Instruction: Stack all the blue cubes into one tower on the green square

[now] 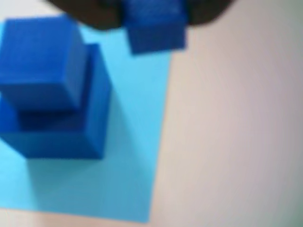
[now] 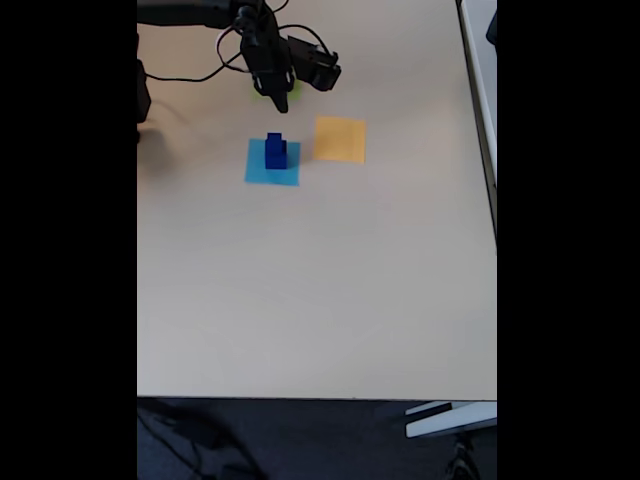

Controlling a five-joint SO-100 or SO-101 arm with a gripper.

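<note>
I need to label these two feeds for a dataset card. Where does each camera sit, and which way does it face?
Wrist view: rides on the arm, looking down at two stacked blue cubes on the light-blue square; the dark pincer at the top edge holds a smaller cube.
Fixed view: high above the table, facing down; the arm and pincer enter at the top.
Shared: the stack on the light-blue square.

Wrist cam close, downward; fixed cam high, far.
</note>
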